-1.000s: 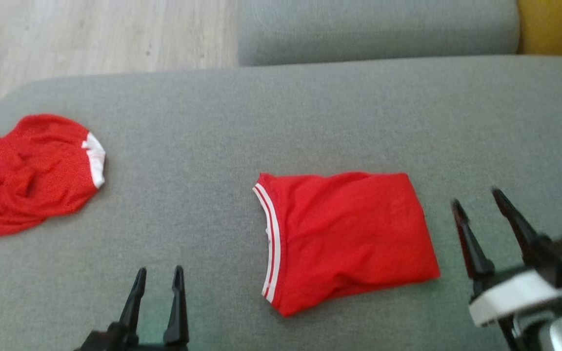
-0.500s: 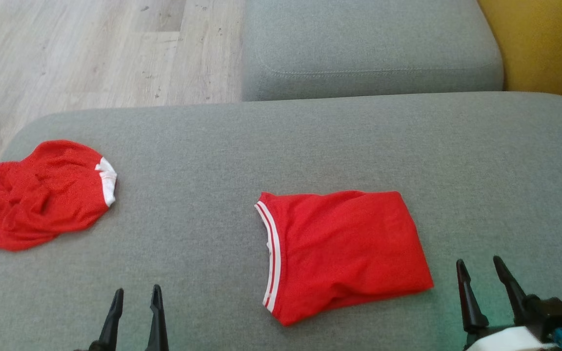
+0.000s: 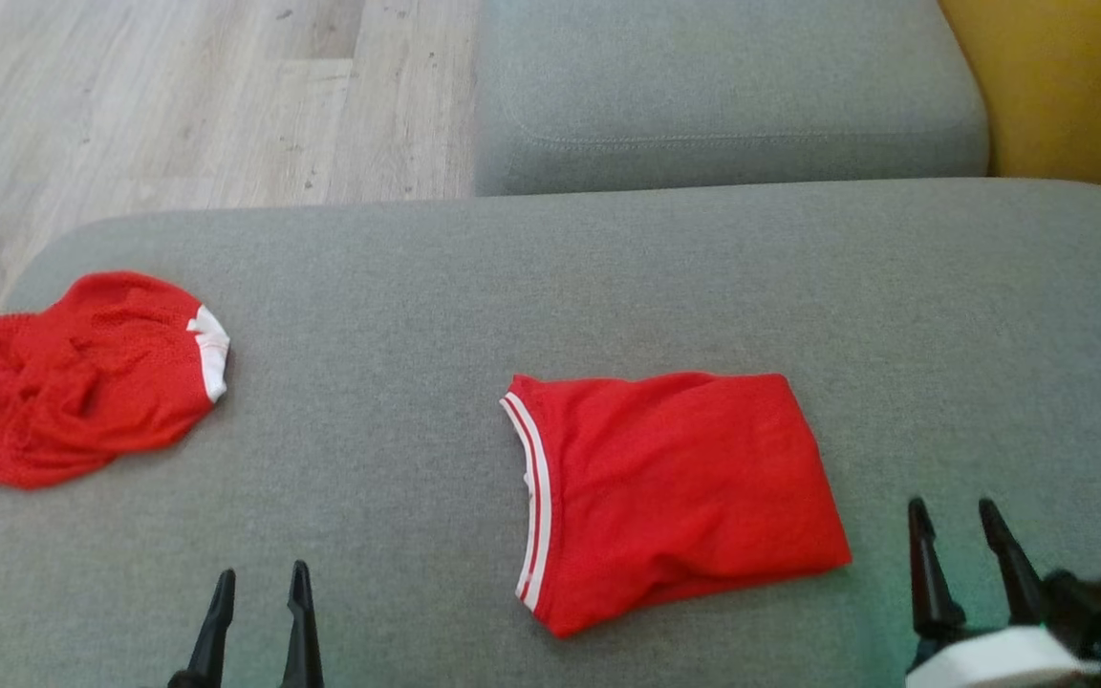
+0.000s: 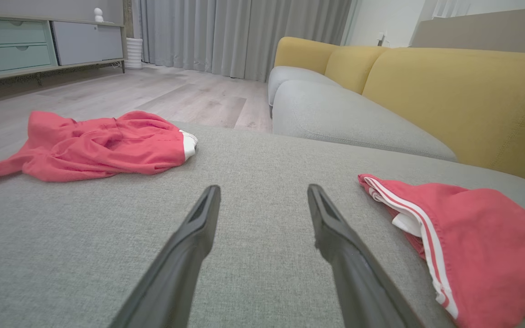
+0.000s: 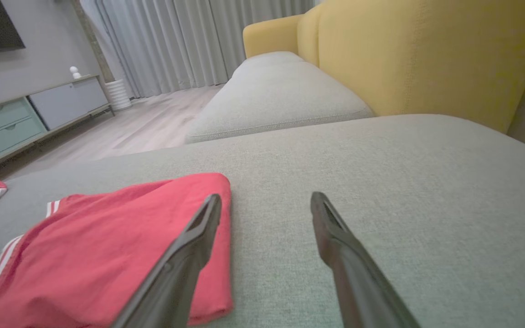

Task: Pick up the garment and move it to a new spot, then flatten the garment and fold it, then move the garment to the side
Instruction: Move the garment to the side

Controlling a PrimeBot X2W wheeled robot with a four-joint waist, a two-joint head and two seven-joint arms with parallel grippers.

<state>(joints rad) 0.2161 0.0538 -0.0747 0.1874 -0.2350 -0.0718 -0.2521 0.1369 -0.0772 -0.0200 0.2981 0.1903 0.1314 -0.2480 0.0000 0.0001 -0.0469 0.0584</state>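
Having moved, the right gripper [image 3: 952,504] and left gripper [image 3: 261,571] gape empty; the soft, light folded garment [image 3: 675,497] probably needs pinching at its layered edge.

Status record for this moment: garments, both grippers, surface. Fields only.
folded garment: red, white-striped trim, lying mid-cushion
crumpled garment: red, white trim, bunched near the cushion's left edge
left gripper: open, empty, left of the folded garment, apart from it
right gripper: open, empty, just right of the folded garment
cushion: grey fabric
backrest: yellow, far right
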